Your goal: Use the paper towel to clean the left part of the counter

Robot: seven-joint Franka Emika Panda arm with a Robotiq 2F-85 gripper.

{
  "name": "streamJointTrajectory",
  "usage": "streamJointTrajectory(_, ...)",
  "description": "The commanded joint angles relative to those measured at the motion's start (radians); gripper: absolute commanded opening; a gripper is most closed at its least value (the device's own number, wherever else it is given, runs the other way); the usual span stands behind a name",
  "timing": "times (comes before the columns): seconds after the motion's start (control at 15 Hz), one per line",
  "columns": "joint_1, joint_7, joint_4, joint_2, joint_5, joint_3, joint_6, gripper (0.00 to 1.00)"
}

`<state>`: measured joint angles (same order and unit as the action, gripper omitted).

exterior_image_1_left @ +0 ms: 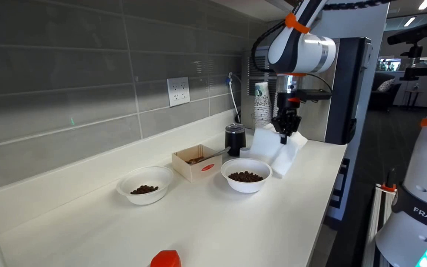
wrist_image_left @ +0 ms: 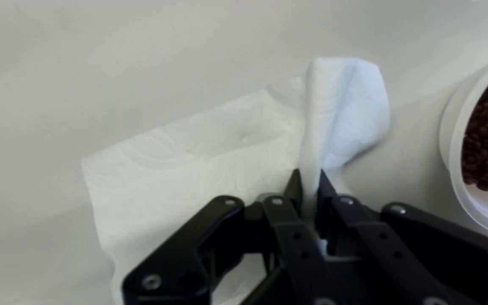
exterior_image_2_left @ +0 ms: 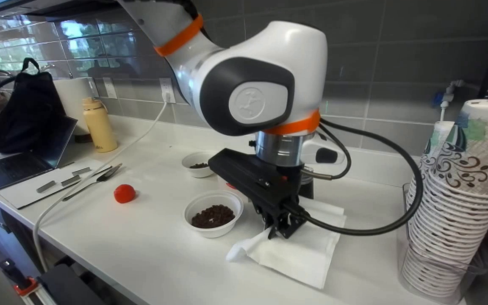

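A grey tiled wall point(exterior_image_1_left: 69, 66) stands at ten o'clock in an exterior view, a white outlet plate point(exterior_image_1_left: 178, 91) at eleven. At two, ceiling strips point(exterior_image_1_left: 425, 4) shine above a bright pane point(exterior_image_1_left: 389, 64); near three stands a dark seat point(exterior_image_1_left: 376, 100) with a patterned cushion point(exterior_image_1_left: 387, 85); dark floor point(exterior_image_1_left: 354, 215) at four. In an exterior view, glossy tiles point(exterior_image_2_left: 76, 40) at ten mirror daylight.

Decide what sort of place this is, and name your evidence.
Probably an office kitchenette or break area: stacked paper cups on a counter, a tiled wall behind it, and an open laptop.

There are two bowls point(exterior_image_1_left: 143, 177), one box point(exterior_image_1_left: 198, 172) and one paper towel point(exterior_image_2_left: 299, 254).
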<state>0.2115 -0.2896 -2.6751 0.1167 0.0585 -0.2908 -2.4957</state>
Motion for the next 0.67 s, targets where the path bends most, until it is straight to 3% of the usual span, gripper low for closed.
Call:
streamJointTrajectory(0.0, 0.004, 0.047, 0.056, -0.143, 0.005, 0.016, -0.033, 0.02)
streamJointTrajectory(0.4, 0.02, 0.07, 0.109, -0.295, 0.009, 0.039, -0.035, 0.02)
streamJointTrajectory(0.6, 0.039, 0.117, 0.115, -0.326, -0.036, 0.014, -0.013, 0.02)
